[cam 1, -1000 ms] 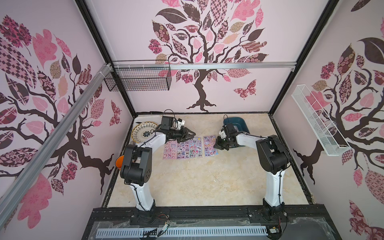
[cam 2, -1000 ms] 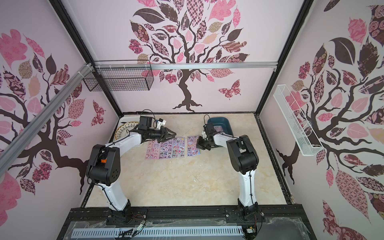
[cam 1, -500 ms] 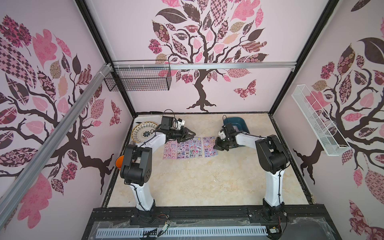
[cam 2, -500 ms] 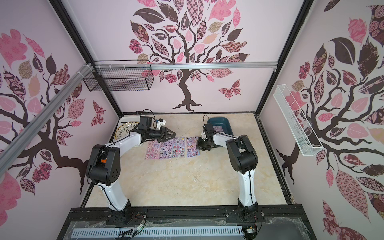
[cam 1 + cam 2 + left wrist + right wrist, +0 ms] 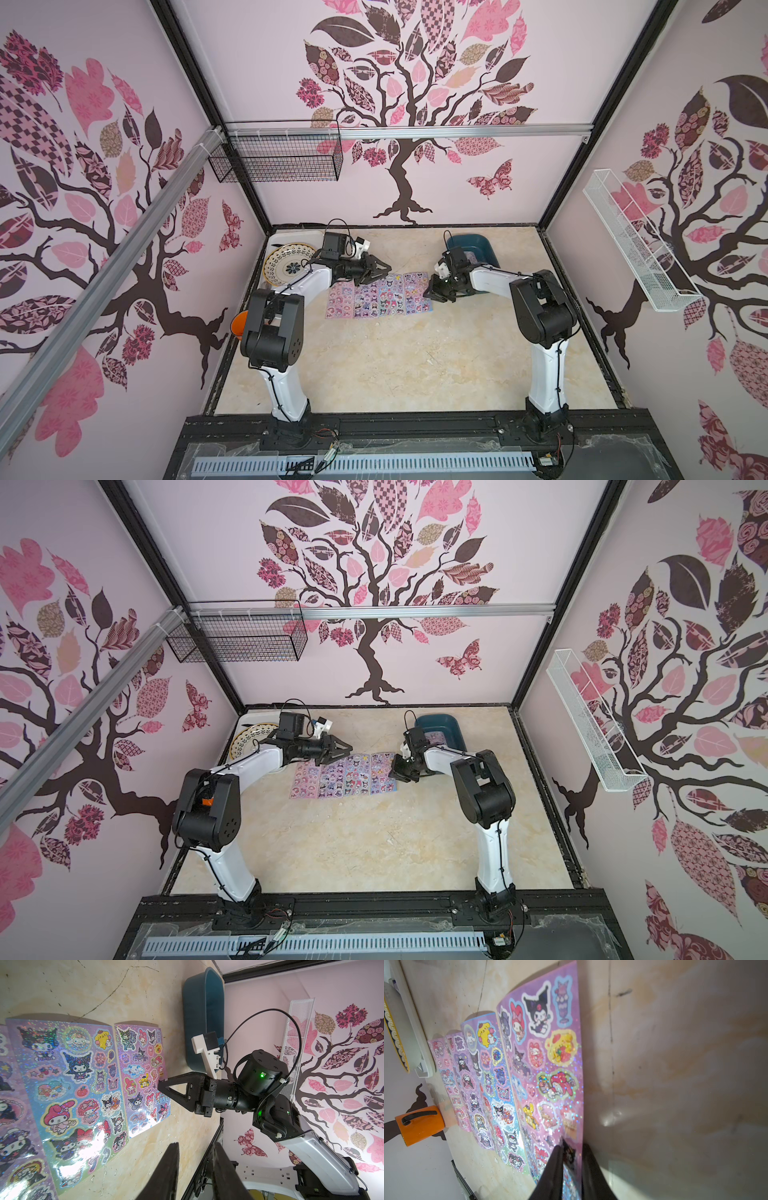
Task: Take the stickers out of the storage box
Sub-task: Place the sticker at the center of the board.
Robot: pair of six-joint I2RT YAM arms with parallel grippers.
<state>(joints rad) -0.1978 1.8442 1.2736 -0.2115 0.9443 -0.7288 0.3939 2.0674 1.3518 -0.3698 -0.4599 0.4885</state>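
At the far left of the surface (image 5: pixel 415 365) you have a patterned plate (image 5: pixel 289 264) on a white tray (image 5: pixel 297 234). Closer to the arm bases, against the left wall, sits an orange cup (image 5: pixel 237 326). Your left arm (image 5: pixel 309 282) reaches across to the far side, and the left jaws point rightward high above the far edge of the sticker row, near its middle. In the left wrist view their fingers (image 5: pixel 173 1169) stand clearly apart with nothing between them. The stickers that are out lie flat in the middle of the surface as four sheets, side by side and edge to edge: a pink sheet (image 5: pixel 337 301), a purple sheet (image 5: pixel 362 299), a light blue sheet (image 5: pixel 388 296) and a second purple sheet (image 5: pixel 417 293). Your right jaws sit low at the right edge of that last sheet. In the right wrist view their fingers (image 5: pixel 552 1167) are parted by a narrow gap, and the printed sheet shows through it, so the thin sheet is not pinched. You cannot tell whether a pad touches it. The storage box (image 5: pixel 484 251) stands at the far right, just behind the right wrist and apart from the row. In a top view a pale purple patch (image 5: pixel 435 738) shows inside it, too small to make out.
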